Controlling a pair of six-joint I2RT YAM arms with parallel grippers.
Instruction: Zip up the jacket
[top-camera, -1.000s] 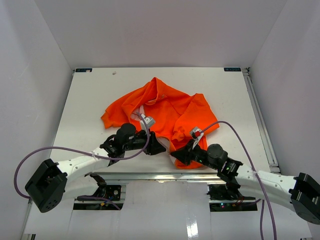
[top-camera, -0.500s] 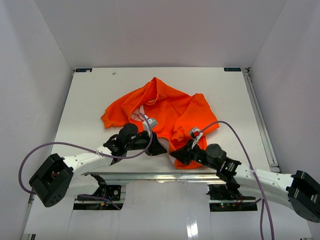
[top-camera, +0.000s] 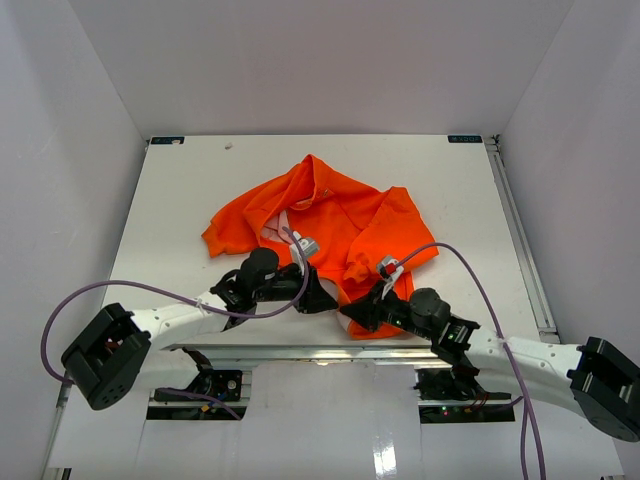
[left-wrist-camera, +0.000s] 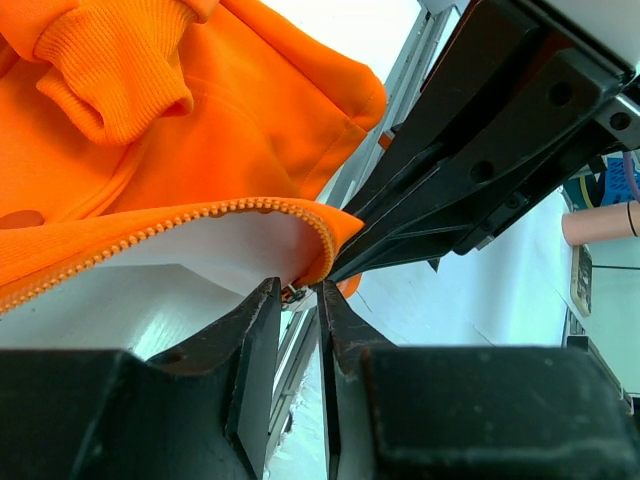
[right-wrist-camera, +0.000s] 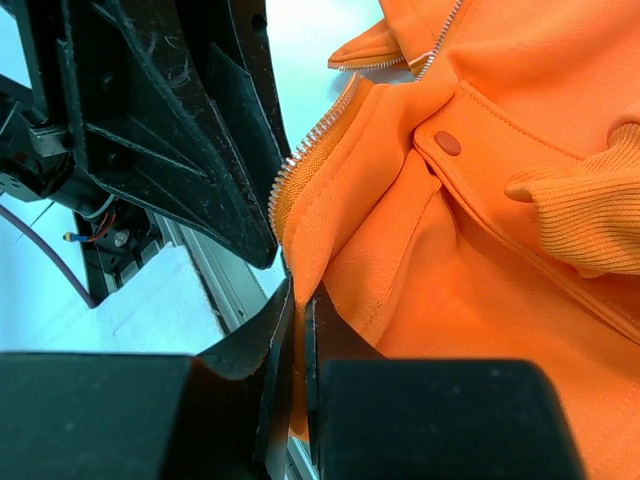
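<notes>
Right gripper pinches the jacket (top-camera: 340, 215) hem, lower centre of top view.
Left gripper (left-wrist-camera: 298, 292) is part open at one zipper (left-wrist-camera: 180, 222) end, right gripper (right-wrist-camera: 298, 295) clamps the opposite edge, tips almost touching. Jacket lies mid-table; zipper runs up-frame from both.

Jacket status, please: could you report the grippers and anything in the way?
Left gripper part open at zipper end. Right gripper shut on facing edge. Zipper open. Nothing obstructing.
</notes>
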